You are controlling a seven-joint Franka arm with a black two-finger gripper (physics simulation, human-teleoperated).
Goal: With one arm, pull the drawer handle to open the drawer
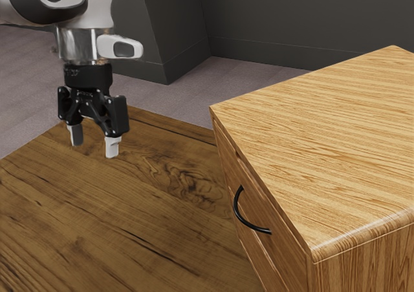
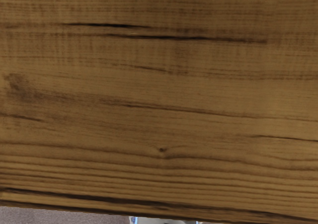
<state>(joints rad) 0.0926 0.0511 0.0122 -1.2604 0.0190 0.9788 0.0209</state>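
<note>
Black handle (image 1: 236, 210) on wooden drawer (image 1: 264, 201)

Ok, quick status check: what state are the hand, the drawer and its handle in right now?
Hand: open, holding nothing, hanging above the table, well apart from the cabinet.
Drawer: looks shut, front flush with the cabinet face.
Handle: free, not gripped.
</note>
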